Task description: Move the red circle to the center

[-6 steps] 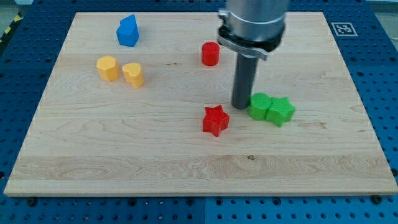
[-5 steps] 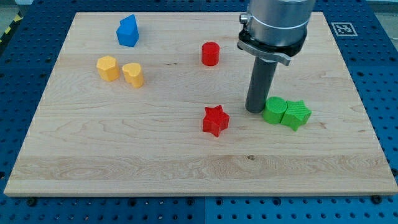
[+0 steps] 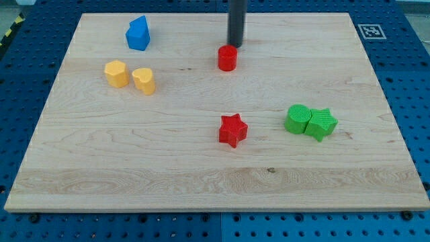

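The dark rod comes down from the view's top edge, and my tip (image 3: 236, 45) rests on the pale wooden board (image 3: 201, 181) just above the small red circle block (image 3: 228, 58), a touch toward the view's right of it. The gap between the tip and the red circle is very slight; from here I cannot tell whether they touch. The rod is a bare pusher with nothing that opens or closes, and it holds nothing.

The red circle sits in the upper middle part of the board, above the board's centre. Below it, nearer the middle and slightly toward the view's bottom, lies a red star-shaped block (image 3: 232, 130), well apart from the circle.

Over on the view's right, a green round block (image 3: 296, 119) and a green star-shaped block (image 3: 320, 124) sit pressed side by side, touching. On the view's left, two yellow blocks stand just beside each other: the left yellow block (image 3: 116, 73), roughly hexagonal, and the right yellow block (image 3: 144, 80), whose shape I cannot quite make out. Above them, near the top left, stand two blue blocks, a cube and a triangle, touching.

The board lies on a blue pegboard table (image 3: 410, 74), and a black-and-white marker tag (image 3: 371, 30) is at the board's top right corner.
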Robot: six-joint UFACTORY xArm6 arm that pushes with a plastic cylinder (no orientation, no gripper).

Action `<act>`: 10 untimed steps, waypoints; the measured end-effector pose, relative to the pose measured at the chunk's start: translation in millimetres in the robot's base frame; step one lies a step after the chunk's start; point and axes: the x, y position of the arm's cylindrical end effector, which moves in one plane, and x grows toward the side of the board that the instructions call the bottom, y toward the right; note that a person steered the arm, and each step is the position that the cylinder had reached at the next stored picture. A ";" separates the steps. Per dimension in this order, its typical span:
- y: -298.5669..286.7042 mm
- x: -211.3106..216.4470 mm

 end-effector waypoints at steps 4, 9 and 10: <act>-4.2 63.7; 18.1 119.7; 19.0 135.5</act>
